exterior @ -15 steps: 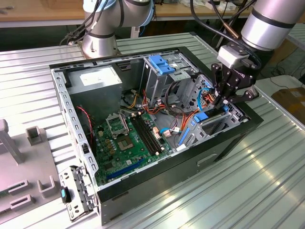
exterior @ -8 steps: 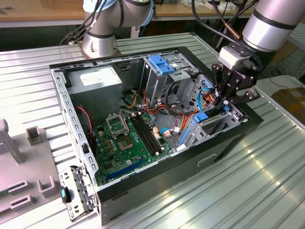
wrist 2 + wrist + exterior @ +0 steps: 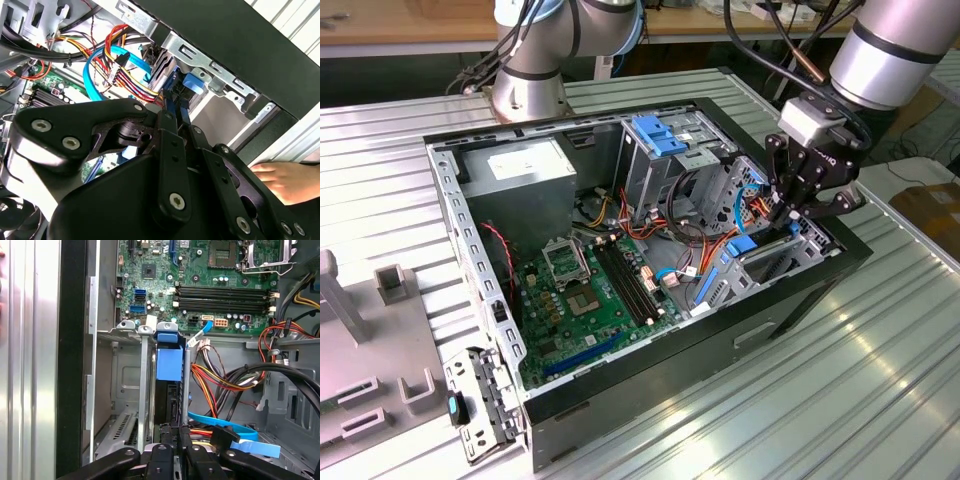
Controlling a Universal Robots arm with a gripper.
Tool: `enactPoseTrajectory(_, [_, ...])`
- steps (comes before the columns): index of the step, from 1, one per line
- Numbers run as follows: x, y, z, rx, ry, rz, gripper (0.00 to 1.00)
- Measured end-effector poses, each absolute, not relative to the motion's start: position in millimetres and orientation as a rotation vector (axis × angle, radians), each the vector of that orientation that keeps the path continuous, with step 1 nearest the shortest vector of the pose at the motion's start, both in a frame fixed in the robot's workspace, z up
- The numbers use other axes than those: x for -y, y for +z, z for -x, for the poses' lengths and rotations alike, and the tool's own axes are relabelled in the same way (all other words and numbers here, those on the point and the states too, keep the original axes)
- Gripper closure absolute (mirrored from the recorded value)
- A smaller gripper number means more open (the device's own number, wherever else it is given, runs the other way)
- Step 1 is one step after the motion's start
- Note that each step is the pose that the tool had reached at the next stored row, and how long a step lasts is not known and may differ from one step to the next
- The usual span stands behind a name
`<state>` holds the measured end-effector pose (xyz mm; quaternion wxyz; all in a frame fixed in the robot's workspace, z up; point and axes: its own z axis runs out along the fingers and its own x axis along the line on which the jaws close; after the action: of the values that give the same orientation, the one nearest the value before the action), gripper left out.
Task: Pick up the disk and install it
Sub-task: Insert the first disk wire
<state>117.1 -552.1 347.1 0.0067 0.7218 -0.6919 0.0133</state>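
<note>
The disk (image 3: 167,390) stands on edge in the metal drive bay (image 3: 142,390) of the open computer case (image 3: 650,390). Its dark body runs down into the slot and its bright blue end tab (image 3: 168,364) faces up. My gripper (image 3: 178,432) reaches into the bay from above at the exterior view's right (image 3: 788,215). Its two narrow black fingers (image 3: 170,127) are close together and pinch the disk's near edge, with blue rail showing between them. The lower part of the disk is hidden by the bay walls.
A green motherboard (image 3: 590,290) lies on the case floor. A grey power supply box (image 3: 525,170) sits at the back, and a paler blue bracket (image 3: 658,135) tops the drive cage. Orange, red and blue cables (image 3: 225,385) crowd beside the bay. A person's hand (image 3: 280,180) rests outside the case wall.
</note>
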Motion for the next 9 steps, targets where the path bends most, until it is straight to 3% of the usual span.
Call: enactPoseTrajectory(9, [552.2, 346.9, -117.1, 2.201, 0.032, -2.214, 0.84])
